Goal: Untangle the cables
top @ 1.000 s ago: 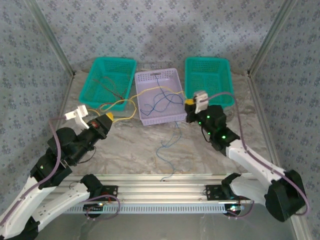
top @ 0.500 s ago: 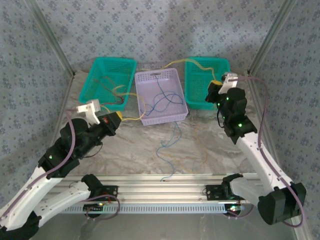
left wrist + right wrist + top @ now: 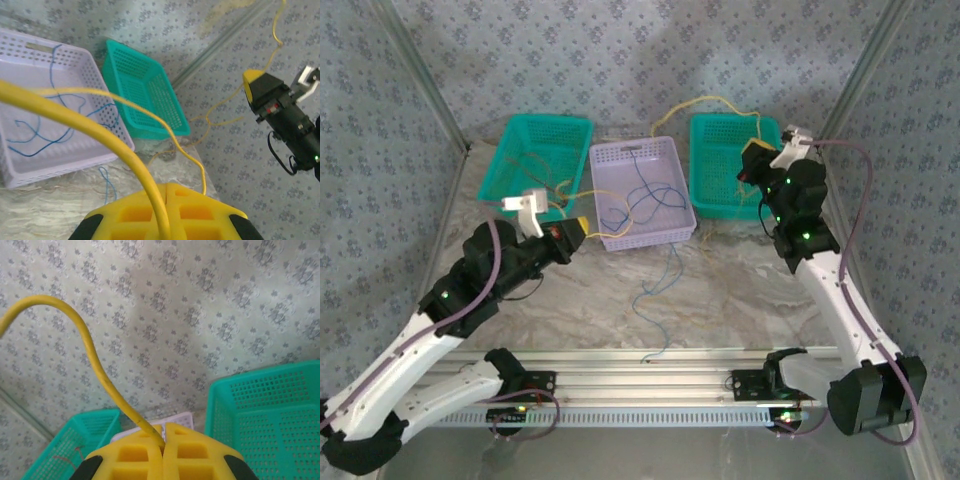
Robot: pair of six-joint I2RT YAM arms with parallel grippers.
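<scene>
Clamping one yellow cable (image 3: pixel 100 375), the left fingers (image 3: pixel 578 228) and the raised right fingers (image 3: pixel 752 150) hold it arched above the lilac basket (image 3: pixel 645 240). Pulling wider could snag the blue cables (image 3: pixel 640 200) lying inside and trailing onto the tabletop (image 3: pixel 580 300), or slip a grip.

Lilac perforated plastic basket (image 3: pixel 650 238) ahead of L hand (image 3: pixel 582 226), btw 2 teal mesh plastic baskets (image 3: pixel 498 165); marbled counter (image 3: pixel 720 290).
</scene>
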